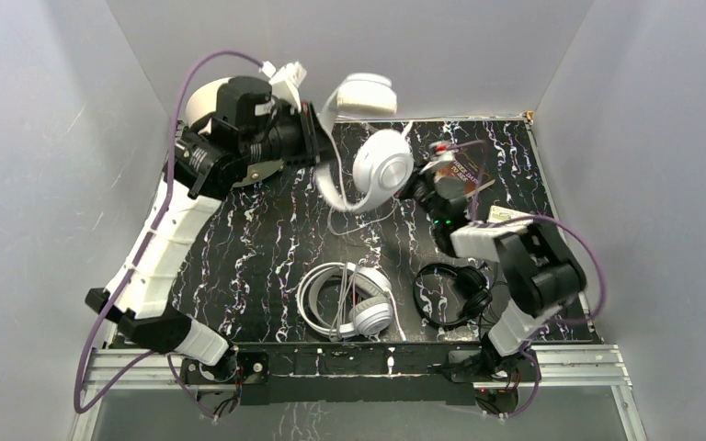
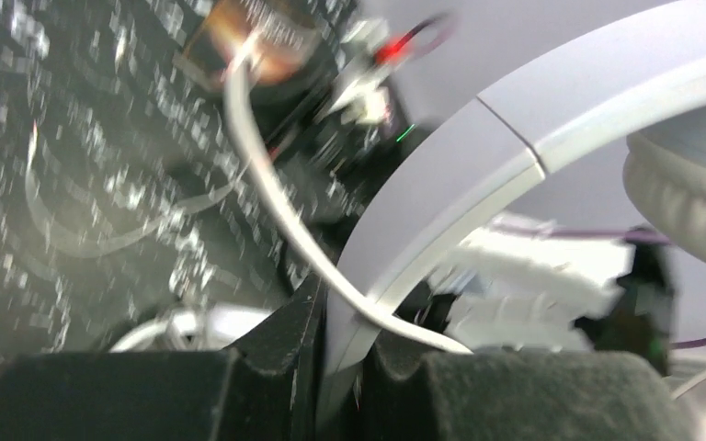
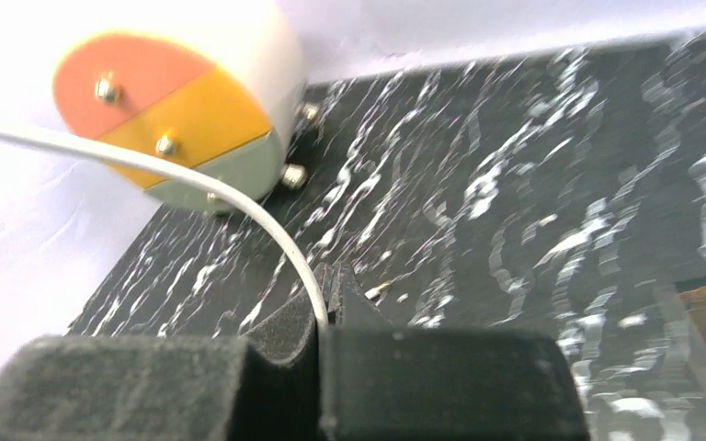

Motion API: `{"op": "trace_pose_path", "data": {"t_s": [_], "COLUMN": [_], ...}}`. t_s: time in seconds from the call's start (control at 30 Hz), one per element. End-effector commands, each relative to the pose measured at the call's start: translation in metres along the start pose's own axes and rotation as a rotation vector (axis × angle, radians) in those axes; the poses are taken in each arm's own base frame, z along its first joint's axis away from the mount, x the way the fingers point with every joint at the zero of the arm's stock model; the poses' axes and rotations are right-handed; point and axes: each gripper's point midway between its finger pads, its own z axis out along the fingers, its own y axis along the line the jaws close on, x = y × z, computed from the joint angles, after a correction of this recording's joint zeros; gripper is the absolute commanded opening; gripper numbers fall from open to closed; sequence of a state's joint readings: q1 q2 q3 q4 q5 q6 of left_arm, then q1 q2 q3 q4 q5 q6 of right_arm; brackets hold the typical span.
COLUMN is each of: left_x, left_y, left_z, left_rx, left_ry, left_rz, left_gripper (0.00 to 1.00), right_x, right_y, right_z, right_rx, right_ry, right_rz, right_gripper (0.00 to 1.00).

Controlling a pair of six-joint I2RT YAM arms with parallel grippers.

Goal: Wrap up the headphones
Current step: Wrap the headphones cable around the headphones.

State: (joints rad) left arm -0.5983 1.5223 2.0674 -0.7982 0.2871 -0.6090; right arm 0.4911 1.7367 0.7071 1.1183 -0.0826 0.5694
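Above the table (image 1: 267, 230) hang big white headphones (image 1: 383, 170), left gripper (image 2: 342, 367) clamping headband (image 2: 478, 156), right gripper (image 3: 324, 335) pinching cord (image 3: 239, 197)

**Light and picture quality, three views**

Top view: even, diffuse light, soft shadows only; walls (image 1: 46, 138) pale grey. Big white over-ear pair (image 1: 381, 170) nearly blown out, lower band smeared. Left wrist: heavy motion blur over the desk (image 2: 74, 184); my left pincer (image 2: 340, 358) a dark, unfocused mass. Right wrist: desk veining streaked, walls washed white, my right pincer (image 3: 326, 317) soft; cord (image 3: 239, 197) fairly crisp.
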Motion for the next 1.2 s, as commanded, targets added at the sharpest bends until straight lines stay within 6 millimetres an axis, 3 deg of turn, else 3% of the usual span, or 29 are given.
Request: {"op": "trace_pose_path", "data": {"t_s": [0.0,0.13,0.23,0.47,0.6,0.73,0.87,0.97,1.17], "left_x": [0.061,0.109,0.137,0.160,0.163,0.136,0.079,0.030,-0.064], "left_y": [0.023,0.049,0.062,0.085,0.094,0.073,0.054,0.055,0.083], "left_z": [-0.029,-0.038,-0.040,-0.050,-0.048,-0.047,-0.046,-0.041,-0.035], "left_rx": [-0.024,-0.052,-0.058,-0.129,-0.165,-0.100,-0.121,-0.218,-0.489], "left_ry": [0.160,0.269,0.334,0.374,0.371,0.272,0.098,-0.057,-0.373], "left_rz": [0.038,0.032,0.020,0.026,0.026,0.034,0.050,0.043,0.082], "left_gripper": [0.00,0.00,0.00,0.00,0.00,0.00,0.00,0.00,0.00], "right_x": [-0.107,-0.155,-0.177,-0.203,-0.207,-0.181,-0.123,-0.069,-0.005], "right_y": [-0.029,-0.044,-0.046,-0.080,-0.080,-0.095,-0.102,-0.073,-0.021], "right_z": [-0.019,-0.029,-0.031,-0.061,-0.070,-0.066,-0.063,-0.050,-0.052], "right_rx": [0.063,0.049,0.031,0.093,0.061,0.082,0.091,0.037,0.007], "right_ry": [-0.110,-0.098,-0.090,-0.128,-0.130,-0.033,0.119,0.252,0.393], "right_rz": [-0.129,-0.195,-0.231,-0.154,-0.141,-0.117,-0.093,-0.116,-0.214], "right_gripper": [0.00,0.00,0.00,0.00,0.00,0.00,0.00,0.00,0.00]}}
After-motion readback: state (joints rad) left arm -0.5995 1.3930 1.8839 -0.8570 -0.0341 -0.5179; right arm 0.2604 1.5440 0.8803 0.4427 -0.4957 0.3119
